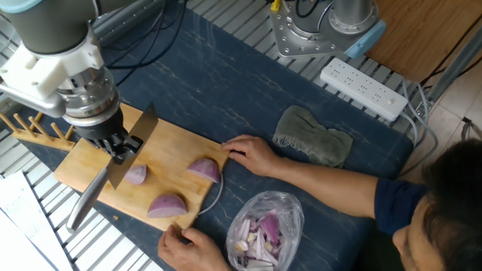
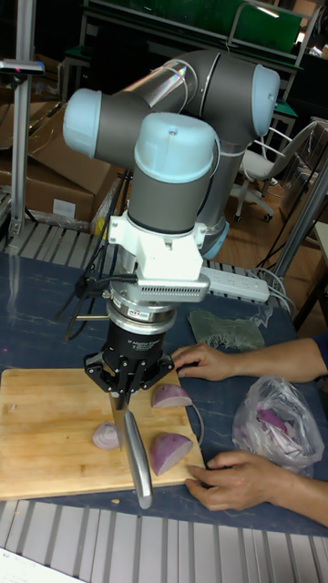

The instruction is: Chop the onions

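We see pincer (image 1: 118, 143) clenched on knife (image 1: 113, 172) — blade beside leftmost of three onions (image 1: 136, 175) on cutting board (image 1: 175, 150).

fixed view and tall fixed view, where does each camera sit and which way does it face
Fixed view: high above the table, looking steeply down on the cutting board; shows the end effector holding the knife, and the person's hands.
Tall fixed view: above the table's front edge, looking obliquely down at the arm; shows the whole arm, its end effector, and the hands.
Shared: board, knife, three onion wedges, the bag of scraps, both hands steadying the board.
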